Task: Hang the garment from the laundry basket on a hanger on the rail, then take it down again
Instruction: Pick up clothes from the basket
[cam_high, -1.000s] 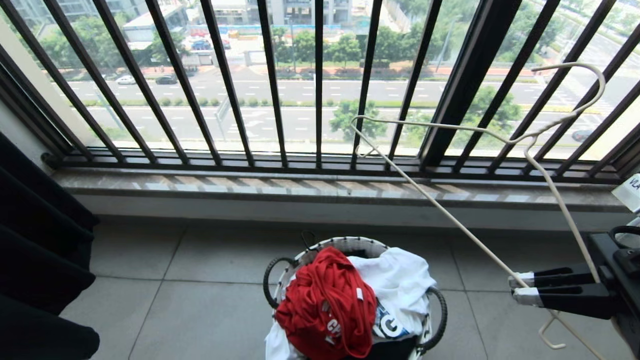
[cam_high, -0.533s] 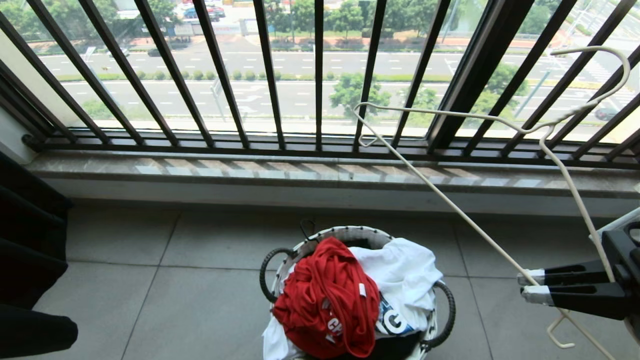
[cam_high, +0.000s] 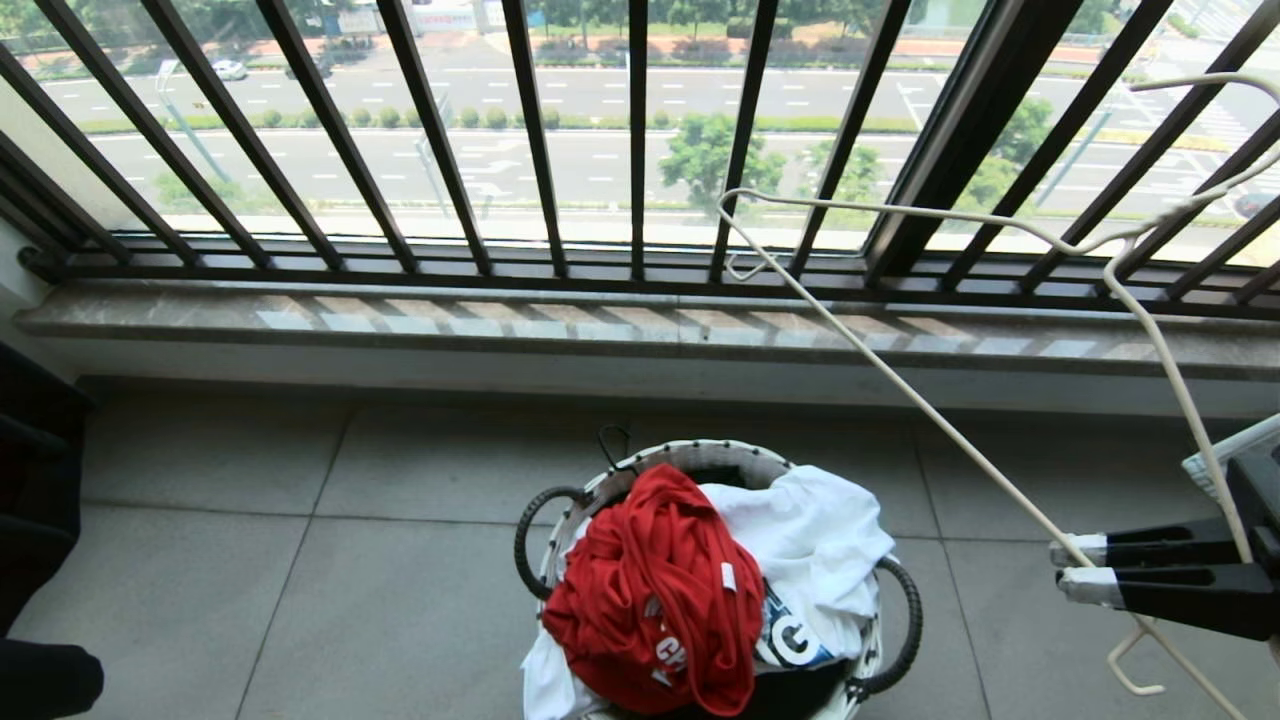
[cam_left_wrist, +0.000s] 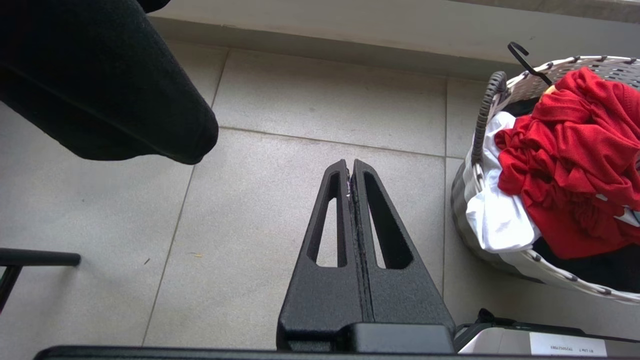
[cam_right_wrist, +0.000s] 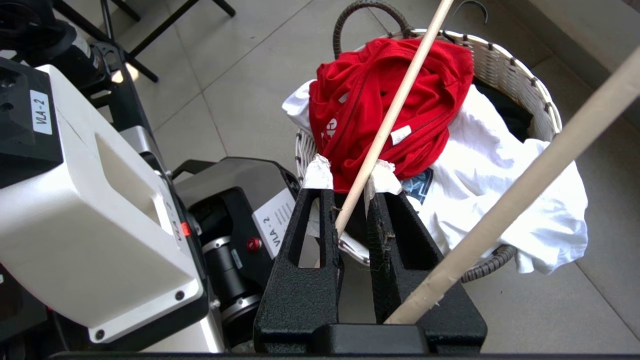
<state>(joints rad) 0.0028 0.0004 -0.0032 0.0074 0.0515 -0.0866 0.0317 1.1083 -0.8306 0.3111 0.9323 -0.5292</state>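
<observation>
Setting, head view: a grey tiled floor (cam_high: 300, 560) in front of a black barred window railing (cam_high: 540, 140), with a stone sill (cam_high: 500, 325) below it and a street beyond.
Basket, head view: the laundry basket (cam_high: 690, 458) stands on the tiles at lower centre, heaped full.
Garment, head view: the red garment (cam_high: 655, 590) lies crumpled on top of the heap, partly over a white T-shirt (cam_high: 810, 540); as the topmost item it looks easy to take first.
Hanger, head view: the hanger (cam_high: 900, 390) is carried out to the right of the basket, one end toward the railing, its hook rising toward the upper right corner.
Right gripper, head view: the right gripper (cam_high: 1075, 568) pinches the hanger's lower bar from the right edge, probably so the frame is ready once the shirt is lifted.
Rail: not in any view, so hanging is not yet begun.
Left wrist view: the left gripper (cam_left_wrist: 350, 172) hangs over bare tiles, fingers pressed together on nothing, beside the basket (cam_left_wrist: 500, 85); a dark cloth (cam_left_wrist: 100, 75) hangs nearby. This arm looks parked.
Right wrist view: the padded fingertips (cam_right_wrist: 318, 172) sit either side of the hanger's thin bar (cam_right_wrist: 395, 105), clamped on it, out to the right of the basket; the robot's white base (cam_right_wrist: 100, 200) is beside it.
</observation>
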